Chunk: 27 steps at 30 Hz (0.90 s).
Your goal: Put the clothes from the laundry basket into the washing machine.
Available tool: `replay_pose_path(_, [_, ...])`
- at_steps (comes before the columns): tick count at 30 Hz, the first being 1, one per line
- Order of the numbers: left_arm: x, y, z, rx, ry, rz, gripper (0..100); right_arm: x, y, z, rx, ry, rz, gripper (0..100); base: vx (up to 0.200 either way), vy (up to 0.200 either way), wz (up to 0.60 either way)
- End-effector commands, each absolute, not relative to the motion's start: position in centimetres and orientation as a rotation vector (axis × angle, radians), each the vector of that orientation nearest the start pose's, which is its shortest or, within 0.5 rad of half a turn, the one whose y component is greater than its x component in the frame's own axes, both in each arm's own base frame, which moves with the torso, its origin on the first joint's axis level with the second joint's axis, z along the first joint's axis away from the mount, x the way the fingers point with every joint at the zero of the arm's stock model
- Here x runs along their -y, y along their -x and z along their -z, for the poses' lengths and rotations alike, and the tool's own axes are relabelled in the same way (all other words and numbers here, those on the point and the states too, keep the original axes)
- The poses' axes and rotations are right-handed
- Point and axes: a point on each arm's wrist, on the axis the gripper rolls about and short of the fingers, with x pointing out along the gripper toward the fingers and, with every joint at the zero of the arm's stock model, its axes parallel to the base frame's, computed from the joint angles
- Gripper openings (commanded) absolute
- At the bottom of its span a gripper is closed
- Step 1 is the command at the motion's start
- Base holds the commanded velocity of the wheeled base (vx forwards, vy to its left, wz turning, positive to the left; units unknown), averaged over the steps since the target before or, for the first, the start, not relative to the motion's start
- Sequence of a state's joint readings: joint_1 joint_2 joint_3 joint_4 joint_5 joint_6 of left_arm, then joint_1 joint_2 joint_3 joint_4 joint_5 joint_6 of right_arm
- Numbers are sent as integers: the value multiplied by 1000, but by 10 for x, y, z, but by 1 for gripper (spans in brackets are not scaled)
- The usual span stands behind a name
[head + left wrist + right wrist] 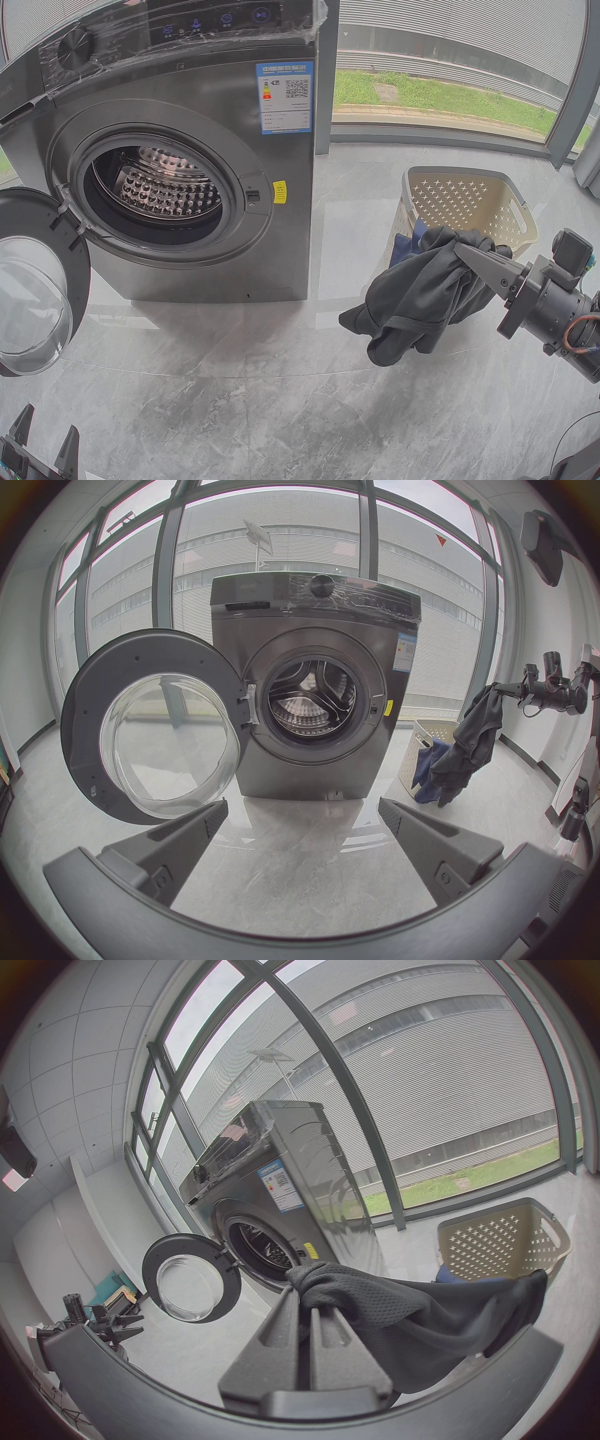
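Note:
My right gripper (465, 251) is shut on a dark grey garment (415, 297) that hangs in the air in front of the beige laundry basket (475, 203). A blue cloth (409, 245) lies over the basket's near rim. The grey washing machine (187, 156) stands to the left with its round door (31, 287) swung wide and its steel drum (165, 184) showing nothing inside. In the right wrist view the garment (406, 1316) drapes from the shut fingertips (309, 1300). My left gripper (300, 820) is open and low, facing the machine from a distance.
Glossy grey floor tiles stretch between the machine and the basket. A glass window wall (450, 62) runs behind both. The open door juts out toward my left arm.

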<state>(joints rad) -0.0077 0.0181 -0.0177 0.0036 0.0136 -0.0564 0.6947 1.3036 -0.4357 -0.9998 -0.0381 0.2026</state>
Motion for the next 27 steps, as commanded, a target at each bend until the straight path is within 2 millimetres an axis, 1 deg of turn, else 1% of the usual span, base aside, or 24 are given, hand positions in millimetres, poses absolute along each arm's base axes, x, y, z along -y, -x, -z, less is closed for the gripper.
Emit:
replay_pose_path(1, [0,23,-76,-3,57,-6,100,-123,-149,-218,59,-243,-667,0,0,200,0])
replay_pose_path(3, [0,23,-76,-3,57,-6,100,-123,-149,-218,59,-243,-667,0,0,200,0])
replay_pose_path(12, [0,23,-76,-3,57,-8,100,-123,-149,-218,57,-244,-665,0,0,0,0])
replay_pose_path(24, [0,23,-76,-3,57,-6,100,-123,-149,-218,57,-244,-665,0,-200,0,0])
replay_pose_path(27, [0,23,-76,-3,57,-6,100,-123,-149,-217,55,-245,-665,0,0,0,0])
